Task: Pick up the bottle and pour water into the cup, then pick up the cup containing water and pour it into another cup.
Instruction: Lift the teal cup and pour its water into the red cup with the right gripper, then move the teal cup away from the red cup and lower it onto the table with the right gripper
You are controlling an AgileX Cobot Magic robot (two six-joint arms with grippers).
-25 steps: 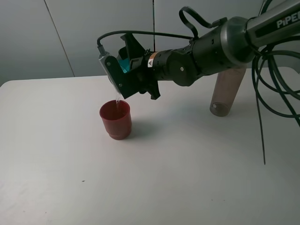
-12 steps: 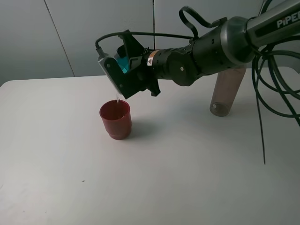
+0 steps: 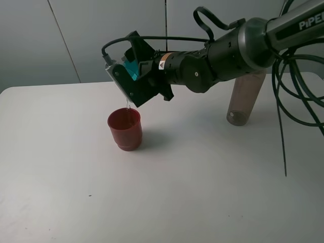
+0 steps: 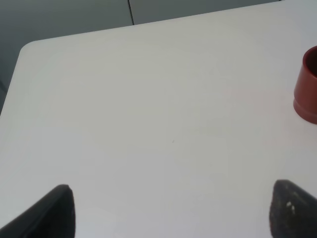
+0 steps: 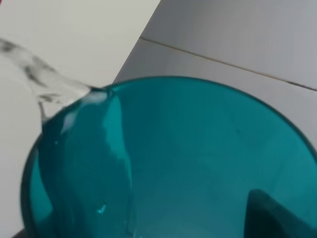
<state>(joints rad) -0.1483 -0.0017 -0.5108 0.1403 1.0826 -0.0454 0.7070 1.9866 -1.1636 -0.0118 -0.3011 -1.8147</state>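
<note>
My right gripper (image 3: 132,76) is shut on the teal cup (image 3: 132,69) and holds it tipped steeply over the dark red cup (image 3: 125,129), which stands upright on the white table (image 3: 202,172). A thin stream of water (image 3: 127,105) falls from the teal cup's rim into the red cup. The teal cup (image 5: 168,163) fills the right wrist view, water running off its rim. The grey-brown bottle (image 3: 245,98) stands behind the right arm at the back right. My left gripper (image 4: 168,210) is open and empty above bare table, the red cup (image 4: 307,87) off to one side.
Black cables (image 3: 298,96) hang along the right side. A grey panelled wall (image 3: 76,35) stands behind the table's back edge.
The right gripper has tipped the teal cup a little further and lifted slightly. Water keeps running into the red cup. The bottle and red cup have not moved.
</note>
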